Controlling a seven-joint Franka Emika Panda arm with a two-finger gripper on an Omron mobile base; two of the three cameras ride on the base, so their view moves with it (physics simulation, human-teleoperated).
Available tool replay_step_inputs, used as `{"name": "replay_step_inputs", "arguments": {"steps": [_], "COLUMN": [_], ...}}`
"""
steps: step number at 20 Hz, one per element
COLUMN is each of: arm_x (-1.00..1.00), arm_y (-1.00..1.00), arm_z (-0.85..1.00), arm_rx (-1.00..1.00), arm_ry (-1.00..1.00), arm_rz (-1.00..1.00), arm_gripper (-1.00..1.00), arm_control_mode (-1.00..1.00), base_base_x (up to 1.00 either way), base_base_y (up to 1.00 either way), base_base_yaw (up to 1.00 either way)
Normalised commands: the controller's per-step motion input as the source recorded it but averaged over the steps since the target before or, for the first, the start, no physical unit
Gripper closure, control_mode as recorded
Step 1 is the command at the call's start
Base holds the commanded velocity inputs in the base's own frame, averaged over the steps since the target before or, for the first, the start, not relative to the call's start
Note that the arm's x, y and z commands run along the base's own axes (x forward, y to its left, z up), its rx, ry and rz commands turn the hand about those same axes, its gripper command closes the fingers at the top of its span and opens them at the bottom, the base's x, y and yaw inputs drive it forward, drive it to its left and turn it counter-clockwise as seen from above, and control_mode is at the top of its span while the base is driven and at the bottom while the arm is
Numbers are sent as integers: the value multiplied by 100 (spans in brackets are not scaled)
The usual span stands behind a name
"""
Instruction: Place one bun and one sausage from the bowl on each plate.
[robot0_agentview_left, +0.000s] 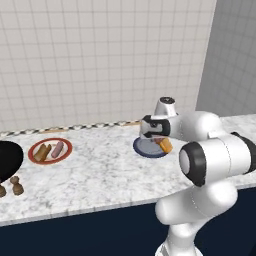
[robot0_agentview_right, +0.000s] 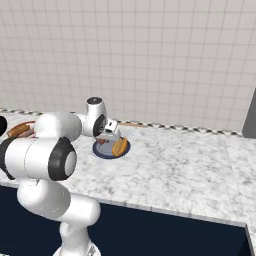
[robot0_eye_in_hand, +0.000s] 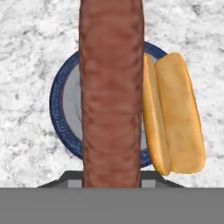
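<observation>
The gripper (robot0_agentview_left: 156, 136) hangs over the dark blue plate (robot0_agentview_left: 142, 148), closed on a sausage (robot0_eye_in_hand: 111, 92); in the hand view the sausage runs straight up the middle, above the plate's centre. A bun (robot0_eye_in_hand: 175, 113) lies on the right side of that plate in the hand view, its outer half sticking out past the rim over the marble counter (robot0_agentview_left: 105, 175). The blue rim shows free on the left side of the sausage, with bare grey plate between rim and sausage.

In the left base view the white plate with the red-brown rim (robot0_agentview_left: 34, 157) sits well to the left, already bearing a bun (robot0_agentview_left: 42, 152) and a sausage (robot0_agentview_left: 57, 149) side by side. The black bowl (robot0_agentview_left: 9, 159) is at the far left edge, cut off by the frame. Two small brown pieces (robot0_agentview_left: 16, 185) stand near the counter's front edge below the bowl. Between the two plates the counter is open marble, and to the right of the blue plate in the right base view it runs on wide and bare.
</observation>
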Motion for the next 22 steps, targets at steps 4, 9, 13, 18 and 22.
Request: {"name": "replay_step_inputs", "arguments": {"steps": [4, 9, 13, 18, 22], "arm_x": [30, 29, 22, 16, 0], "arm_y": [18, 16, 0, 0, 1], "arm_z": [-18, -36, -44, -21, -12], "arm_rx": [0, 0, 0, 0, 0], "arm_ry": [0, 0, 0, 0, 0], "arm_rz": [0, 0, 0, 0, 0], "arm_gripper": [100, 100, 100, 100, 100], "arm_control_mode": [-100, -100, -100, -100, -100], "base_base_x": [0, 0, 0, 0, 0], "base_base_y": [0, 0, 0, 0, 0], "base_base_yaw": [0, 0, 0, 0, 0]}}
